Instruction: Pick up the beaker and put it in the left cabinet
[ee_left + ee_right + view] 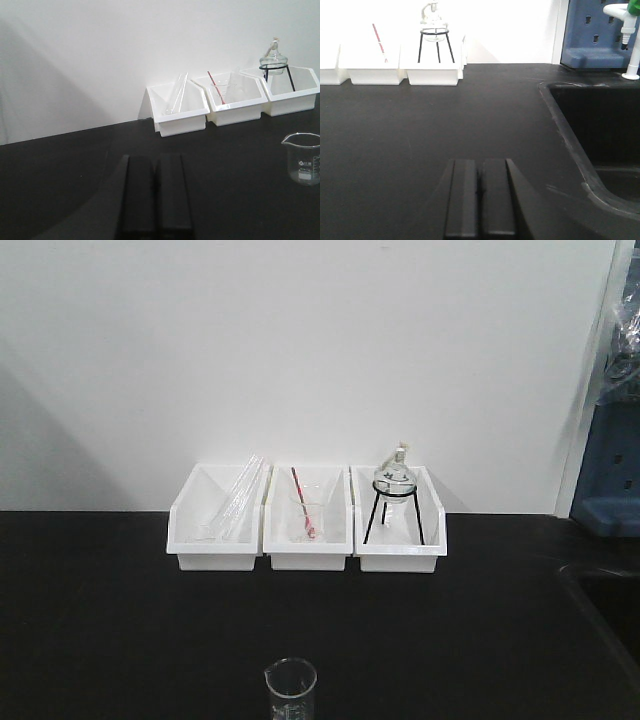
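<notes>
The clear glass beaker (290,687) stands upright on the black bench at the front edge of the front view. In the left wrist view the beaker (303,160) sits at the far right, well to the right of my left gripper (155,159). That gripper is shut, its two black fingers pressed together with nothing between them. My right gripper (480,162) is shut too and empty, low over the bench left of the sink; the beaker does not show in its view. The left cabinet is out of view.
Three white bins (309,533) line the back wall: glass tubes (236,502) in the left one, a conical flask with a red rod (306,508) in the middle, a round flask on a black tripod (394,498) on the right. A black sink (600,135) lies at the right.
</notes>
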Motion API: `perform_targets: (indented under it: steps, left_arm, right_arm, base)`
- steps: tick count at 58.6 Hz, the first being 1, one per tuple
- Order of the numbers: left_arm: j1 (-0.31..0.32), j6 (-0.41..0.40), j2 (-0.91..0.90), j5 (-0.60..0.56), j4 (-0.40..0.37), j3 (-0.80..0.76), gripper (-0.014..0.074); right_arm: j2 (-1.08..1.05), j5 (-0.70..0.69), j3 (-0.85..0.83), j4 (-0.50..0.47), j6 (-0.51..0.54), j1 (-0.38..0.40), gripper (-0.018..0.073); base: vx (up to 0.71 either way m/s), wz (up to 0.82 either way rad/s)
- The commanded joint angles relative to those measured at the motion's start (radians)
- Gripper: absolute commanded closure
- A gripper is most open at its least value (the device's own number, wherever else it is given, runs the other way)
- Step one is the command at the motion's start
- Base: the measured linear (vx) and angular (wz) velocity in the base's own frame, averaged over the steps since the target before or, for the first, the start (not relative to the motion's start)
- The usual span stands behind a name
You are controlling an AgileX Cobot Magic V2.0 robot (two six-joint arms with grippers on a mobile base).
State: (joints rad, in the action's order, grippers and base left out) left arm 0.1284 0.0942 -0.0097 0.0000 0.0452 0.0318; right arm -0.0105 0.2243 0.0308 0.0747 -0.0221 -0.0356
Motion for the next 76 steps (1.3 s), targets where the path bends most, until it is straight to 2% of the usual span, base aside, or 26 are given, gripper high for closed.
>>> perform_targets:
  steps: [1, 42, 51, 76]
  left_arm:
    - [0.001, -0.003, -0.019, -0.075, -0.003, 0.016, 0.0595]
    - [0.001, -0.003, -0.019, -0.075, -0.003, 0.016, 0.0595]
    - [0.001, -0.003, -0.019, -0.075, -0.003, 0.016, 0.0595]
    - [0.001, -0.003, -0.019, -0.075, -0.003, 0.016, 0.0595]
  right_arm:
    - [-0.015, -0.081, 0.006, 0.010, 0.006, 0.005, 0.0559]
    - [-0.015, -0.082, 0.006, 0.010, 0.006, 0.005, 0.0559]
    - [-0.015, -0.086, 0.006, 0.073, 0.032, 0.005, 0.0559]
    - [-0.015, -0.126, 0.006, 0.062, 0.028, 0.005, 0.0559]
  base:
    - [0.00, 0.00]
    - [0.00, 0.00]
    - [0.00, 0.00]
    - [0.00, 0.00]
